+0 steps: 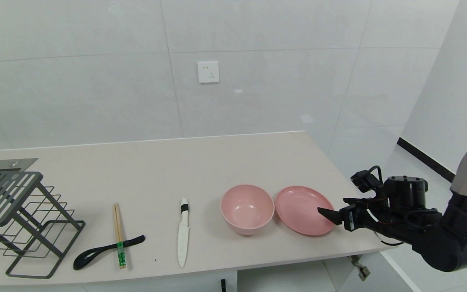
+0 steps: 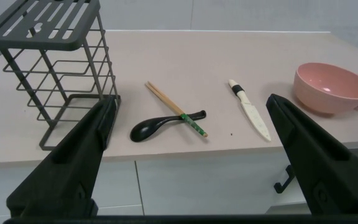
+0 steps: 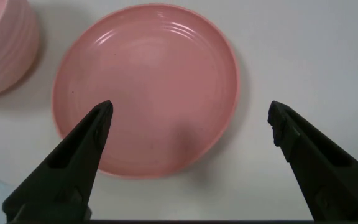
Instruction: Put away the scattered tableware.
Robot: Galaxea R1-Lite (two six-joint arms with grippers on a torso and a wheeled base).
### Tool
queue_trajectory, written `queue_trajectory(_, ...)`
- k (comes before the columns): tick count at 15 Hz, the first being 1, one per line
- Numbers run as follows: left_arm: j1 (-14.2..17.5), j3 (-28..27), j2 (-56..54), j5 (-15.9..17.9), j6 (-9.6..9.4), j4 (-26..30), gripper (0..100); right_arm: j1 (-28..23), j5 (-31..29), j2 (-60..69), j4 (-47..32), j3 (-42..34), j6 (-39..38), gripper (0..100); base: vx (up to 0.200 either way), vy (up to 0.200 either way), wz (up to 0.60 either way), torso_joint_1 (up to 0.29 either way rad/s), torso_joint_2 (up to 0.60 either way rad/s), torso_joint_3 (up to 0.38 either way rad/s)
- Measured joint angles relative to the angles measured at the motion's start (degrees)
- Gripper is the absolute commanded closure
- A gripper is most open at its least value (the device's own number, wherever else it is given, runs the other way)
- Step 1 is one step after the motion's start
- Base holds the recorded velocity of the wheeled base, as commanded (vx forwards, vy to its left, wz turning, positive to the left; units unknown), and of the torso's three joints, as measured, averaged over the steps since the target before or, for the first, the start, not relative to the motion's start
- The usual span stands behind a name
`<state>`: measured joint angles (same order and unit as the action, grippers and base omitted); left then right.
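- Tableware lies strung along the front of the counter (image 1: 217,162): a pink plate (image 1: 304,210) at the right end, a pink bowl (image 1: 247,207) just beside it, then a white knife (image 1: 183,233).
- Farther left, chopsticks (image 1: 118,235) lie across the handle of a black spoon (image 1: 103,250), near a grey wire rack (image 1: 14,219).
- The right gripper (image 3: 189,107) hangs over the plate, jaws spread wide, holding nothing.
- The left gripper (image 2: 189,99) sits off the counter's front edge, facing the spoon and chopsticks, likewise wide apart and empty.
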<state>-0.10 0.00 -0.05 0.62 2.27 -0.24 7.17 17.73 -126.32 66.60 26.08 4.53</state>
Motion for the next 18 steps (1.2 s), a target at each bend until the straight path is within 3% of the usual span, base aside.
queue_trajectory(7, 0.0, 0.0, -0.02, 0.0, 0.07, 0.0, 0, 0.07, -0.13, -8.36, 0.0, 7.94, 0.04, 0, 0.0, 0.0, 0.0, 0.0, 0.0, 0.0)
queue_trajectory(18, 0.0, 0.0, -0.02, 0.0, 0.16, -0.07, 0, 2.47, -0.21, -12.52, 0.21, 9.36, 0.15, 0, 0.0, 0.0, 0.0, 0.0, 0.0, 0.0)
